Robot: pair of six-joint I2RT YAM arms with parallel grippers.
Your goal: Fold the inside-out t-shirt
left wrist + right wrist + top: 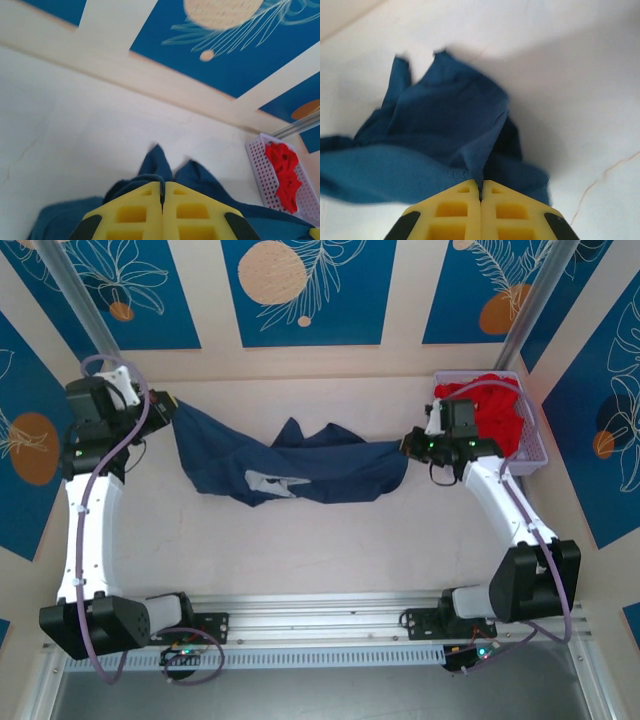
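Note:
The inside-out t-shirt (290,470) is dark navy and hangs stretched between my two grippers above the pale table, sagging in the middle, with a pale patch (275,483) on its lower front. My left gripper (172,412) is shut on its left end; in the left wrist view the yellow fingers (162,187) pinch a fold of navy cloth (157,165). On the other side my right gripper (408,445) is shut on the shirt's right end. The right wrist view has the cloth (445,130) pinched between closed yellow fingers (481,186).
A lilac perforated basket (533,435) at the back right holds a bright red garment (495,410), close behind my right arm; the basket (265,175) also appears in the left wrist view. Blue patterned wall panels (300,290) stand behind the table.

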